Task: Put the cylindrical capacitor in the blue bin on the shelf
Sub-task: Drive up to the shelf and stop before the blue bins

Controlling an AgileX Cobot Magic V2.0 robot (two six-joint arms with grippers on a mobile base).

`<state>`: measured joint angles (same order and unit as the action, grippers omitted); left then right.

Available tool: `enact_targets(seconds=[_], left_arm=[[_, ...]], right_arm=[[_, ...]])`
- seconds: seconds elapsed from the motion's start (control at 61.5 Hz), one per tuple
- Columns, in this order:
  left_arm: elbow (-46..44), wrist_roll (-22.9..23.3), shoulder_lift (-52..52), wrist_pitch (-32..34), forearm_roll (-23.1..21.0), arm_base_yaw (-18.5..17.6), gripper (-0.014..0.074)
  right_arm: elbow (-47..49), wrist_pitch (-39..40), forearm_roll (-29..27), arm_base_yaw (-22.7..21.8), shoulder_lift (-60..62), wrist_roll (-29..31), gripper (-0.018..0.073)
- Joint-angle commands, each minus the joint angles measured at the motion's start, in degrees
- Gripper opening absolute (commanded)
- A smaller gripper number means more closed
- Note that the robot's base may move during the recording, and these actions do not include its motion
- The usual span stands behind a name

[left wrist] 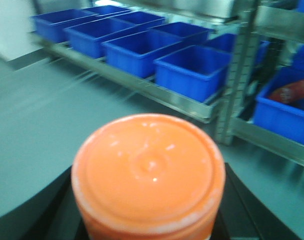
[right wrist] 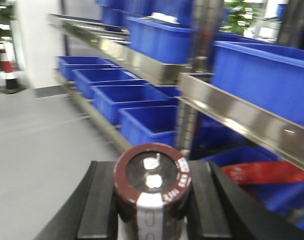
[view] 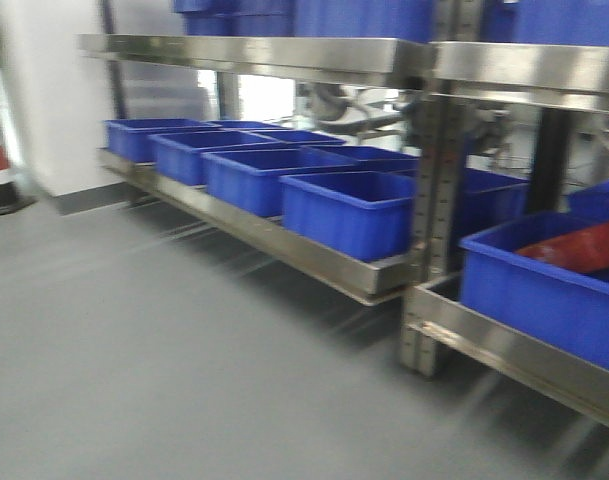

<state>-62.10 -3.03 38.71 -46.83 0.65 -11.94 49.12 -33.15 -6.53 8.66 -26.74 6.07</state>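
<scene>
Forward, right claw [right wrist: 152,202] clasping cylindrical capacitor [right wrist: 152,175], left claw [left wrist: 148,222] clasping orange cylinder [left wrist: 148,170]

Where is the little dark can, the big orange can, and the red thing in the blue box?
cylindrical capacitor [right wrist: 152,175]: right wrist view, on its round top face.
orange cylinder [left wrist: 149,167]: left wrist view, on the middle of its top.
red thing [view: 574,248]: front view, on its upper side.

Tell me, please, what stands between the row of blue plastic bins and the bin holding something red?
A shiny steel shelf upright, clearest in the front-facing view.
</scene>
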Motion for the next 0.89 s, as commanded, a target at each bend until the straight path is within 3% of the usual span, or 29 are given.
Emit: enact_targets(seconds=[0.0,0.878], left_arm=[[0.12,0.07,-0.20,1.31,-0.23,-0.43,-0.0111],[0.12,0.07,-0.20,1.31,-0.23,-0.43,-0.0111]], right_arm=[[0.05,1.92,0.22,0.04,0.09,0.16,-0.0162],[0.05,1.92,0.22,0.04,0.09,0.16,-0.0162]])
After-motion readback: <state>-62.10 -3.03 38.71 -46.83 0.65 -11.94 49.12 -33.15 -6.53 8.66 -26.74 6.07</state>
